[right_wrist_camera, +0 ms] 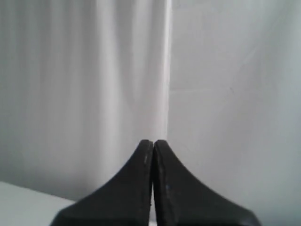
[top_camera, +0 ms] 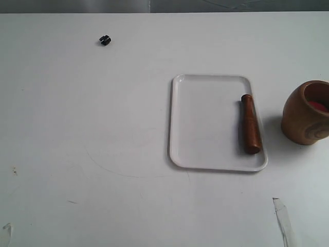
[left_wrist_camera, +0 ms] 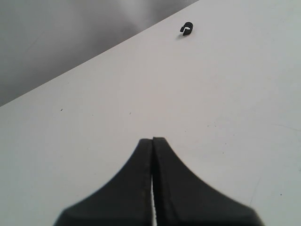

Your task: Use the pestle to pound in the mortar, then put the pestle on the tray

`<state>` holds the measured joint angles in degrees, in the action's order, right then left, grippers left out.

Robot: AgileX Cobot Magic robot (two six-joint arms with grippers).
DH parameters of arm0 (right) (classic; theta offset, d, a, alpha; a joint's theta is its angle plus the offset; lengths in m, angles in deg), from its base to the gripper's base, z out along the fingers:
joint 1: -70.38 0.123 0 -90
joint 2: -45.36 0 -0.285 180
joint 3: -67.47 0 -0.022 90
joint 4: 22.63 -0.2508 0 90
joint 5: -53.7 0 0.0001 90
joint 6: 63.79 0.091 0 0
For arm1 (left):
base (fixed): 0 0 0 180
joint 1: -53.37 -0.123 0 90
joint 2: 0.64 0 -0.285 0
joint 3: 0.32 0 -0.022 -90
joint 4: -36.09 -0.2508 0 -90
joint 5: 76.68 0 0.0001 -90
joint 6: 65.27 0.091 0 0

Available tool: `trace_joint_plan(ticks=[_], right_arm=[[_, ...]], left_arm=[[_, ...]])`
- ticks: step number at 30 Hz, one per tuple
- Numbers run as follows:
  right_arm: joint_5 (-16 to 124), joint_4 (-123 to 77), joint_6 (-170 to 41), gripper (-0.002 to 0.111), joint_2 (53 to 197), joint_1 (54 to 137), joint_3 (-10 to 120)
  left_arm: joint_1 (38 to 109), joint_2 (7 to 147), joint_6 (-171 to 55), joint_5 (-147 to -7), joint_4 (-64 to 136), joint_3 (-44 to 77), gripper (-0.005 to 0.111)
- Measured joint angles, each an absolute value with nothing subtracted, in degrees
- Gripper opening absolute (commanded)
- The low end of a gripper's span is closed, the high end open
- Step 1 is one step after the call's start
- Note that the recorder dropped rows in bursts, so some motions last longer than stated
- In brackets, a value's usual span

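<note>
Both tools are pressed together with nothing between them: the left tool (left_wrist_camera: pixel 153 139) has its fingertips shut over the bare white surface (left_wrist_camera: pixel 225 108), with a small black clip-like object (left_wrist_camera: pixel 186 29) well off towards the far edge, and the right tool (right_wrist_camera: pixel 153 141) is shut too, pointed at a pale backdrop instead of the work. Neither arm shows in the exterior view. In that view the pestle (top_camera: pixel 250 125) lies flat on the tray (top_camera: pixel 205 123), along its right-hand rim, knob towards the top of the frame and thick end towards the bottom. The mortar (top_camera: pixel 303 121) stands upright on the surface just right of the tray, partly cut off by the right edge of the frame, with something red showing inside. I cannot tell from this whether the pounding is done or not yet started; the pestle's resting place fits either. If I have to lift it, I judge it a solid, stiff piece of wood, light enough for one tool, but smooth and round, so it may roll or slip under the pads. I would close across the narrower handle just below the knob, square to its length, leaving the thick end free to work. The mortar looks thick-walled and stable, though an off-centre blow could slide it on this slick surface.
</note>
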<state>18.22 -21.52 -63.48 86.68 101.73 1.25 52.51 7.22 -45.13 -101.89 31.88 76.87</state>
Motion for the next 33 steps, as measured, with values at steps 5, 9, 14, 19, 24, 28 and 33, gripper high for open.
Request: trace_joint_plan(ticks=[5, 9, 14, 19, 24, 28, 33], right_arm=[[15.71, -18.41, -59.98, 0.0, 76.57, 101.73, -3.17], [15.48, -14.07, -59.24, 0.0, 68.33, 101.73, -6.96], [16.23, -12.36, -55.66, 0.0, 59.48, 101.73, -9.37], [19.2, -5.27, -49.84, 0.0, 53.7, 101.73, -9.51], [21.74, -0.24, -43.09, 0.0, 53.43, 101.73, -9.51], [30.94, 0.41, -39.32, 0.0, 53.3, 101.73, -9.51], [49.26, -1.11, -35.77, 0.0, 53.3, 101.73, -9.6]], left_arm=[[52.51, 7.22, -45.13, -101.89, 31.88, 76.87, 0.0], [52.51, 7.22, -45.13, -101.89, 31.88, 76.87, 0.0], [52.51, 7.22, -45.13, -101.89, 31.88, 76.87, 0.0], [52.51, 7.22, -45.13, -101.89, 31.88, 76.87, 0.0], [52.51, 7.22, -45.13, -101.89, 31.88, 76.87, 0.0], [52.51, 7.22, -45.13, -101.89, 31.88, 76.87, 0.0], [52.51, 7.22, -45.13, -101.89, 31.88, 76.87, 0.0]])
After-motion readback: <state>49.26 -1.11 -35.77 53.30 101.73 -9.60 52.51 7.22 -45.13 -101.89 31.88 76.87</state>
